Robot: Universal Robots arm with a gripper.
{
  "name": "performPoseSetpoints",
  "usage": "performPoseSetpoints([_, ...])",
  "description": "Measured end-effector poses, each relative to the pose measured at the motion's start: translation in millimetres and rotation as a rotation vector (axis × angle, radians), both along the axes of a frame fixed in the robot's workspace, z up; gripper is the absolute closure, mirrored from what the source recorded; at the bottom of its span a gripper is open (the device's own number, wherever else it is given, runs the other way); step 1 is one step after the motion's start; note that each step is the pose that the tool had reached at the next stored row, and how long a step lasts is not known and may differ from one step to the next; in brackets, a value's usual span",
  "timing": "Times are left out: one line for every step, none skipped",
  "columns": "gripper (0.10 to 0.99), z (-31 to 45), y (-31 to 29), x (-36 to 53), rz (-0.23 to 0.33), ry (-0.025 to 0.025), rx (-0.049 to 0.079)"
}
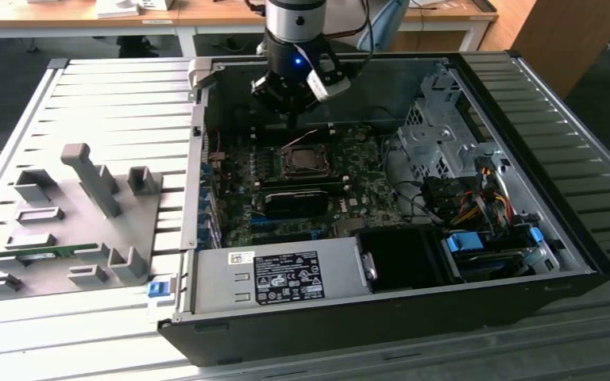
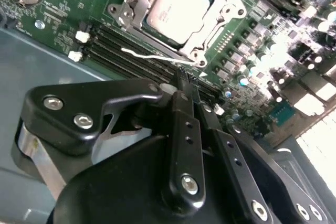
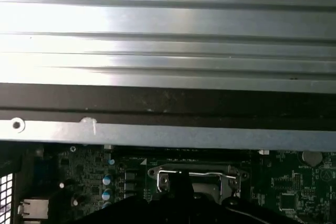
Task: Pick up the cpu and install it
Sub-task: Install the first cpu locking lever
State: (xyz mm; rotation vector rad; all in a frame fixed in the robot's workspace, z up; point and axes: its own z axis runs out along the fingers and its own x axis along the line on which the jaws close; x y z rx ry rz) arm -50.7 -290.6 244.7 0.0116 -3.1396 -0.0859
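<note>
Gripper (image 1: 289,119) narrowed with nothing between its fingers, poised just above the one cpu (image 1: 304,158) seated in the motherboard socket.

In the second wrist view the gripper (image 2: 181,85) shows its two black fingers (image 2: 185,129) drawn close together, tips near the socket's wire lever. One cpu (image 2: 176,8) lies flat, silver top up, square so with no long axis, its edges in line with the metal socket frame (image 2: 216,22). One open computer case (image 1: 559,238) lies on the slatted counter (image 1: 104,103); beside it, toward the exterior view's left, one grey fixture plate (image 1: 72,230) carries one green memory stick (image 1: 45,254).
</note>
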Motion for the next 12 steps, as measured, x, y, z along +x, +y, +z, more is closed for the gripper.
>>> performPoseSetpoints([0.98,-1.0,0.1,0.3,0.005,0.0,0.0])
performPoseSetpoints([0.98,-2.1,0.1,0.4,0.012,-0.0001,0.0])
performPoseSetpoints([0.98,-3.2,0.1,0.7,0.018,-0.0002,0.0])
performPoseSetpoints([0.98,-4.5,0.2,1.2,0.019,-0.0002,0.0])
performPoseSetpoints([0.98,-5.5,0.2,2.2,0.019,-0.0002,0.0])
performPoseSetpoints([0.98,-6.3,0.3,3.5,0.019,-0.0003,0.0])
performPoseSetpoints([0.98,-7.0,0.5,4.3,0.019,-0.0002,0.0])
performPoseSetpoints([0.98,-7.9,0.7,5.2,0.019,-0.0002,0.0])
performPoseSetpoints([0.98,-9.0,0.9,6.0,0.019,-0.0002,0.0])
performPoseSetpoints([0.98,-10.3,1.1,7.1,0.019,-0.0003,0.0])
performPoseSetpoints([0.98,-11.4,1.2,8.6,0.019,-0.0002,0.0])
performPoseSetpoints([0.98,-12.4,1.4,10.2,0.019,-0.0001,0.0])
